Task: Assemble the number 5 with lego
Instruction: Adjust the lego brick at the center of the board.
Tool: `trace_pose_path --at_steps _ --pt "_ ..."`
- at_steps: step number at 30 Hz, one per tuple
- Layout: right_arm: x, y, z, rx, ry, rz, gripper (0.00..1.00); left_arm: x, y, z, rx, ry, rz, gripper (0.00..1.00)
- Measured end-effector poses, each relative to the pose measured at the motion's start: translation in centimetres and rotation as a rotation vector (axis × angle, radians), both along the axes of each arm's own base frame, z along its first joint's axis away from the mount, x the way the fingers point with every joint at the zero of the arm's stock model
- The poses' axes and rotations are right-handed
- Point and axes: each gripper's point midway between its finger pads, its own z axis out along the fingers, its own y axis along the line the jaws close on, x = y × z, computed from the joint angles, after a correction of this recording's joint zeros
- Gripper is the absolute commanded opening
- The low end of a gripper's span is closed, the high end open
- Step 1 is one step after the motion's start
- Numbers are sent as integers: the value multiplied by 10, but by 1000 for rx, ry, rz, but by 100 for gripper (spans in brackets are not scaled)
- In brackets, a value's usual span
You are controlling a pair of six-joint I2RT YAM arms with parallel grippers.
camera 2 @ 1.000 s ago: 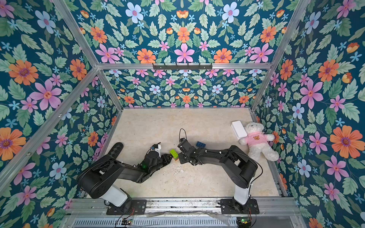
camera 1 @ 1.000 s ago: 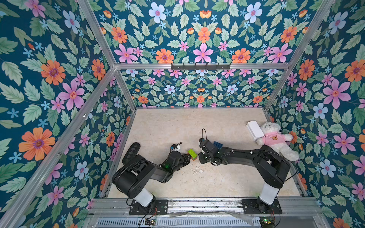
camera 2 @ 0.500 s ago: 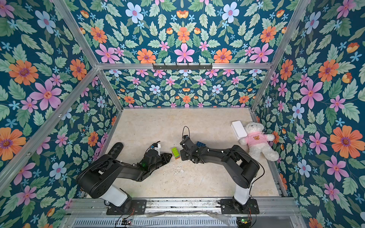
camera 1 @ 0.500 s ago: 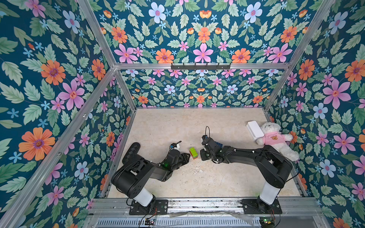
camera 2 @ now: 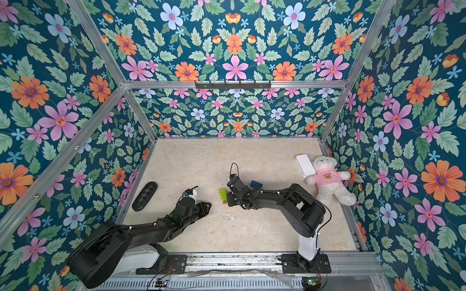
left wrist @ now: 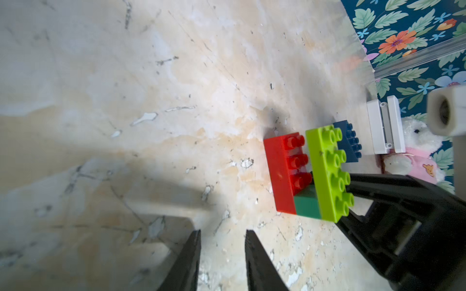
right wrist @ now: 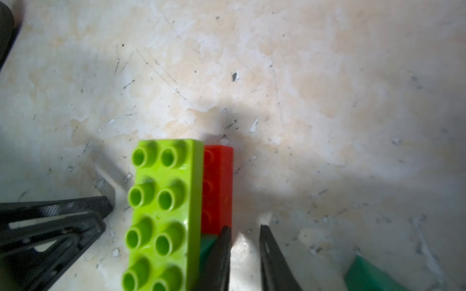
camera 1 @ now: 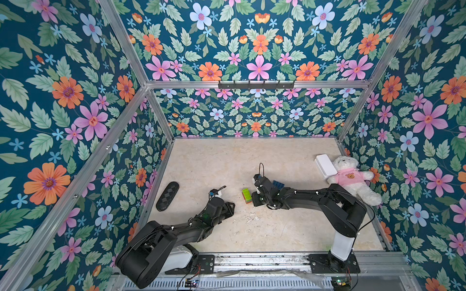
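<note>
Lego stack [camera 1: 246, 196] standing upright, blue brick [camera 1: 278, 184] at 2 o'clock. Left gripper [left wrist: 222, 230] slightly parted, empty. Right gripper [right wrist: 244, 226] nearly closed, empty, touching stack.

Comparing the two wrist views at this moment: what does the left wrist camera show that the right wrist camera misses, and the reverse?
Left wrist only: the studded blue plastic brick, the white plastic box, the white teddy in a pink shirt and the floral wall.

Right wrist only: a separate dark-green piece at the frame's edge.

Both: the joined lime-green, dark-green and red brick stack on the beige tabletop, the left gripper, slightly open and empty, and the right gripper, nearly closed, holding nothing.
</note>
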Motion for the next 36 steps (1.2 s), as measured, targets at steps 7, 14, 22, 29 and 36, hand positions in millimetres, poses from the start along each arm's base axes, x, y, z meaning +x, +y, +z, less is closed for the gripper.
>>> trace_pose_path --at_steps 7,14,22,29,36 --pt "-16 22 -2 11 7 48 24 -4 5 0 3 -4 7 34" --pt "-27 40 -2 44 21 65 24 -10 17 2 24 4 34 35" --pt "-25 46 2 77 12 59 24 -12 29 19 30 -30 65 38" --pt "-34 40 18 101 7 66 26 -13 29 23 38 -32 53 47" --pt "-45 11 47 89 -35 50 33 -9 17 31 6 -35 16 54"
